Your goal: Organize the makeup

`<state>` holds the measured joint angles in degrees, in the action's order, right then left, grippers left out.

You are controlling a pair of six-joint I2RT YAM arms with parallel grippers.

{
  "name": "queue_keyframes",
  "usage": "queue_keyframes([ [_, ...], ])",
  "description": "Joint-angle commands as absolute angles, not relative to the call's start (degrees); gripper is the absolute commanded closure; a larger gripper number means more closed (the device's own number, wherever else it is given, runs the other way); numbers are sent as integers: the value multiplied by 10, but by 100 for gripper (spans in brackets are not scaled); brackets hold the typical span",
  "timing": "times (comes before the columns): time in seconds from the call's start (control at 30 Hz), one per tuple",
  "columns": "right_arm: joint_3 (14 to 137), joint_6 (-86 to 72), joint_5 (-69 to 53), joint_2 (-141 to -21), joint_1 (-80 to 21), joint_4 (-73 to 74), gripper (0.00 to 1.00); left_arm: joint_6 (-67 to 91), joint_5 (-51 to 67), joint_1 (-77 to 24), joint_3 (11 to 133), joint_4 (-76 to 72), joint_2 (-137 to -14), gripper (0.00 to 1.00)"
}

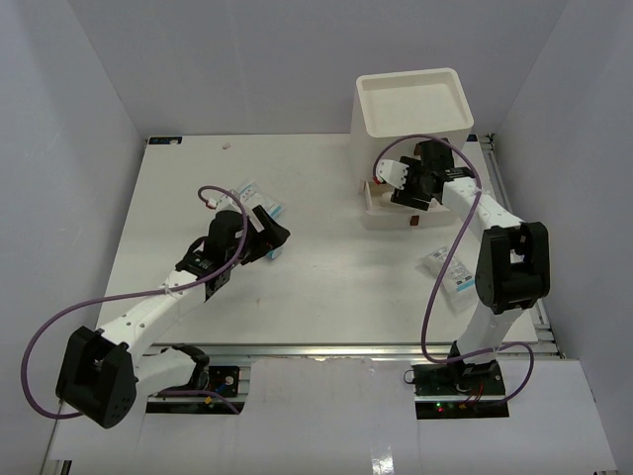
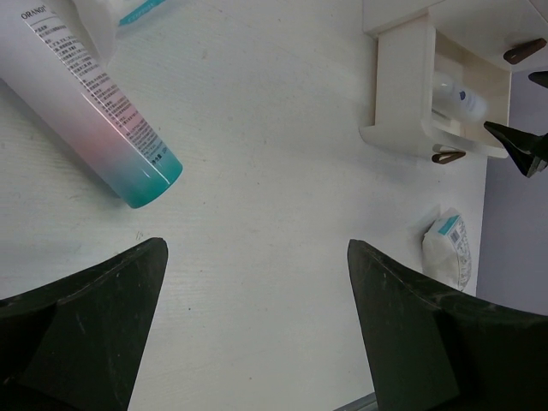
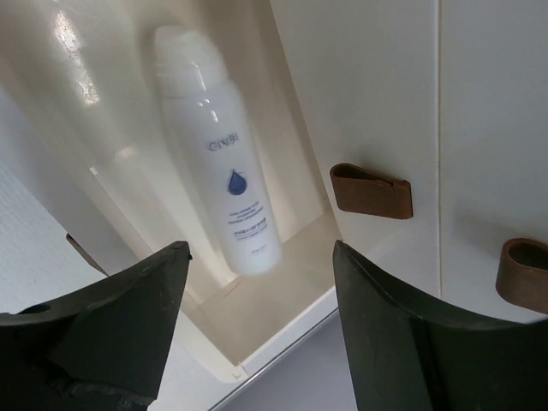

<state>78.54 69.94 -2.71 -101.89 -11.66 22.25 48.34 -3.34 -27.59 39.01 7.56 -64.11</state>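
A pink tube with a teal cap (image 2: 96,122) lies on the table ahead and to the left of my left gripper (image 2: 257,295), which is open and empty well above the table. A printed packet (image 2: 128,12) lies beside the tube. Another blue-and-white packet (image 2: 449,250) lies to the right; it also shows in the top view (image 1: 448,270). My right gripper (image 3: 261,287) is open and empty over the pulled-out bottom drawer (image 3: 282,312). A white bottle (image 3: 224,163) lies in that drawer. No tan sponges are in view.
The white three-drawer box (image 1: 410,104) with brown handles (image 3: 372,188) stands at the back right, its top a shallow tray. A small white-and-pink item (image 1: 209,199) lies behind my left arm. Grey walls enclose the table on three sides.
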Motion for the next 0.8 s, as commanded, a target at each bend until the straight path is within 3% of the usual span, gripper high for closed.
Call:
queue_keyframes([
  [0.0,808,646,-77,-988,-119,242,22,504,-60,-274,430,119,-655,4],
  [0.17,863,541,-185,-954,-116,323,20,518,-67,-274,456,164,-691,6],
  [0.23,866,512,-287,-933,-105,348,20,522,-69,-274,468,179,-717,8],
  [0.43,756,438,-557,-862,-57,394,18,523,-95,-274,544,258,-806,13],
  [0.77,649,431,-596,-786,-7,363,15,542,-149,-273,643,328,-924,13],
])
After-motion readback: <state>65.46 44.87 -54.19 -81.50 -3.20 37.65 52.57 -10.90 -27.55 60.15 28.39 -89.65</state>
